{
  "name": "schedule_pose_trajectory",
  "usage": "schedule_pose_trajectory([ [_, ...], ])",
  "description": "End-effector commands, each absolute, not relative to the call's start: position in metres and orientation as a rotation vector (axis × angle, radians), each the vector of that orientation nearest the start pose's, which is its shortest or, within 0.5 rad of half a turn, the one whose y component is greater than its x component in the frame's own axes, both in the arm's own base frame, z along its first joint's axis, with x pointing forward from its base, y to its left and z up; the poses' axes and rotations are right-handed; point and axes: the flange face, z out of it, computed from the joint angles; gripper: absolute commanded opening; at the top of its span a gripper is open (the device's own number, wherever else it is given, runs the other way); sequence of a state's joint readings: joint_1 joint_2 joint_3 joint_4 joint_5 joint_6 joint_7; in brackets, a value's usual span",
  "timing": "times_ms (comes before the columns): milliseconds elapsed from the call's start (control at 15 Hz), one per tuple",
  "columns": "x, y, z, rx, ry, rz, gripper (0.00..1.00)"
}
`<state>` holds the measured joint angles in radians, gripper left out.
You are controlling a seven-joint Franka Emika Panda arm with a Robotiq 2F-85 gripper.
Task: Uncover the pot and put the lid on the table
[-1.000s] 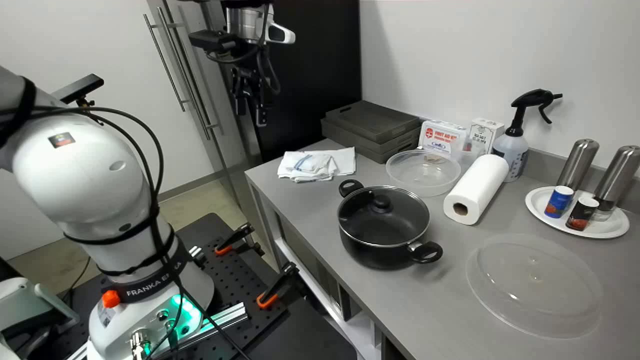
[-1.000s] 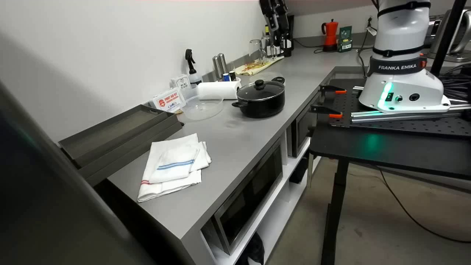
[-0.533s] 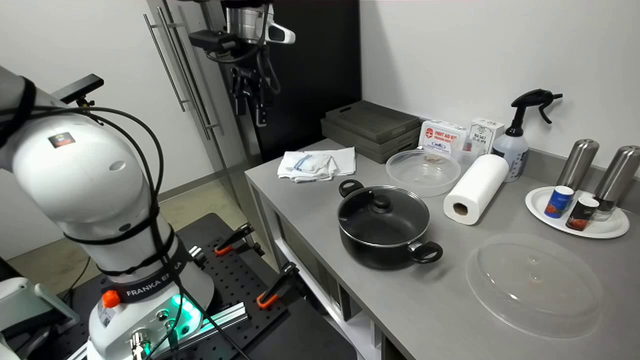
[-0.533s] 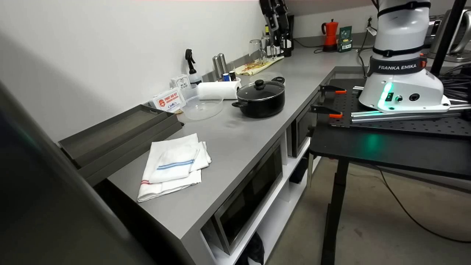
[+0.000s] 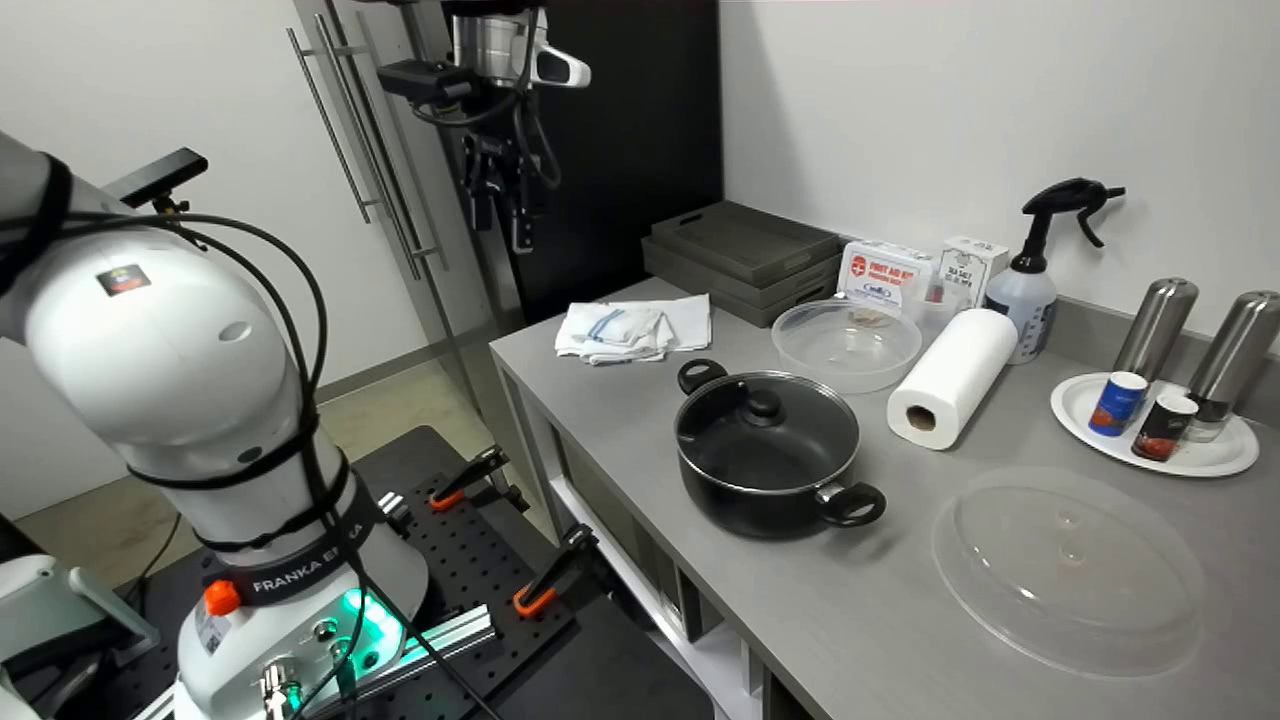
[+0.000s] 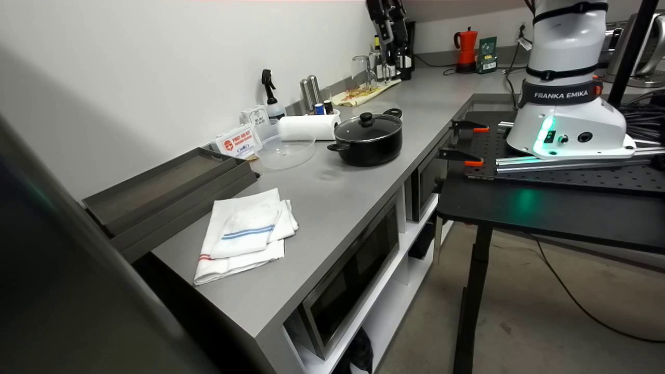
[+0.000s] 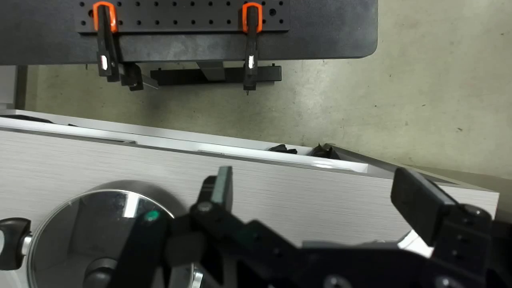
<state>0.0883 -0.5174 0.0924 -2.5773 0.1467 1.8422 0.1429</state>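
Observation:
The black pot (image 5: 750,512) stands on the grey table (image 5: 850,615). A glass lid (image 5: 790,440) with a black knob and metal rim sits on the pot. The pot (image 6: 371,154), lid (image 6: 358,131) and table (image 6: 332,208) also show in an exterior view. My gripper (image 5: 502,230) is open and empty, high above the table's end near the towels, apart from the pot. In the wrist view the gripper (image 7: 320,196) has its fingers wide apart with bare table (image 7: 288,196) below. The lid (image 7: 100,228) shows at lower left there, its knob partly hidden by the gripper.
A transparent bowl (image 5: 845,350) and paper-towel roll (image 5: 955,375) stand behind the pot. A large transparent cover (image 5: 1070,570) lies beside it. Folded towels (image 5: 630,330) and grey trays (image 5: 745,255) are at the table's end. A plate (image 5: 1200,458) holds shakers. A spray bottle (image 5: 1022,300) stands by the wall.

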Motion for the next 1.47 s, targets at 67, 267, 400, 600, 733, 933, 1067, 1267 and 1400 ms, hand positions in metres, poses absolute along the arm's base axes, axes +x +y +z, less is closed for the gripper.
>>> schedule_pose_trajectory([
  [67,0.349,0.075,0.417,-3.065,0.052,0.354,1.0],
  [267,0.349,0.075,0.417,-3.065,0.052,0.354,1.0],
  [400,0.349,0.075,0.417,-3.065,0.052,0.354,1.0],
  [600,0.36,0.07,0.413,-3.058,0.073,0.358,1.0],
  [733,0.373,0.063,0.409,-3.047,0.106,0.353,1.0],
  [933,0.393,0.051,0.4,-3.042,0.163,0.325,1.0],
  [1067,0.409,0.04,0.392,-3.026,0.211,0.322,1.0],
  [1267,0.434,0.022,0.381,-3.015,0.289,0.304,1.0],
  [1400,0.449,0.008,0.375,-3.0,0.346,0.303,1.0],
])
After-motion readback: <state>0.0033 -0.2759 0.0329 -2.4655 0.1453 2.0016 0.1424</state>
